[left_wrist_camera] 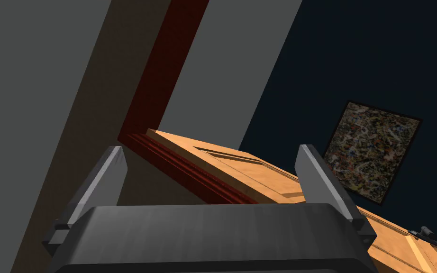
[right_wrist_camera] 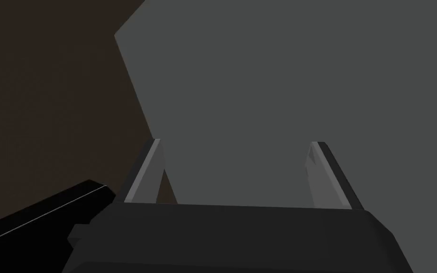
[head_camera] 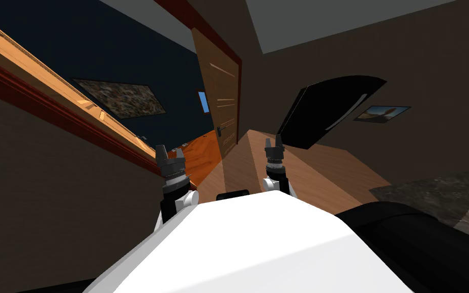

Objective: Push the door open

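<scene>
The orange panelled door (left_wrist_camera: 241, 166), behind a dark red frame (left_wrist_camera: 165, 61), lies just past the left gripper (left_wrist_camera: 211, 148), fingers apart like the right gripper (right_wrist_camera: 236, 142)

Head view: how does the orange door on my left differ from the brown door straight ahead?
The light orange panelled wooden door is brighter; the dark brown wooden door is duller. The orange door has recessed panels; the brown door has thin pale horizontal strips. The orange door runs close beside the left claw, inside a dark red frame; the brown door stands farther ahead, between it and the right claw. Both show wood grain.
</scene>
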Motion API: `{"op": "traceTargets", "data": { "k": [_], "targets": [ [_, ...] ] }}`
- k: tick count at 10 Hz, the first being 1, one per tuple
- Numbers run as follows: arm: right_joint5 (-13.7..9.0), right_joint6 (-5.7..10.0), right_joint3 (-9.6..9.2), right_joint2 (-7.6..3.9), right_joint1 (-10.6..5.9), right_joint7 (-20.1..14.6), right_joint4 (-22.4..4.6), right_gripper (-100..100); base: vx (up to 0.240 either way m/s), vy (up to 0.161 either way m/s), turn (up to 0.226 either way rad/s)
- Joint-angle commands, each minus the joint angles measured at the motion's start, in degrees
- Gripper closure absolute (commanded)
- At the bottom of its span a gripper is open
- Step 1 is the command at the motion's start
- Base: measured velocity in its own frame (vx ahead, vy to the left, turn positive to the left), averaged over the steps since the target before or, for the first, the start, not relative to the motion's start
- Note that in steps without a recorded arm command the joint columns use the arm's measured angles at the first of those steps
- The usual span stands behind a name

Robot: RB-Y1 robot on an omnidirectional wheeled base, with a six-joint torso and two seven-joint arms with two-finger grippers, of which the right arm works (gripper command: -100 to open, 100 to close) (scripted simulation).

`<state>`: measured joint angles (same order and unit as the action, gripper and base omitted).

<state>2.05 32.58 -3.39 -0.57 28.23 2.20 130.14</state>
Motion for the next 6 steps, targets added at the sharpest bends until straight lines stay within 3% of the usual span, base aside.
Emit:
{"op": "traceTargets", "data": {
  "k": [1, 6],
  "targets": [
    [0.2, -0.39, -0.38, -0.72, -1.19, -0.5, -2.0, -100, 0.084, -0.028, 0.107],
    [0.6, -1.51, -1.47, -2.24, -4.56, -2.0, -7.6, -100, 0.140, -0.045, 0.092]
  ]
}}
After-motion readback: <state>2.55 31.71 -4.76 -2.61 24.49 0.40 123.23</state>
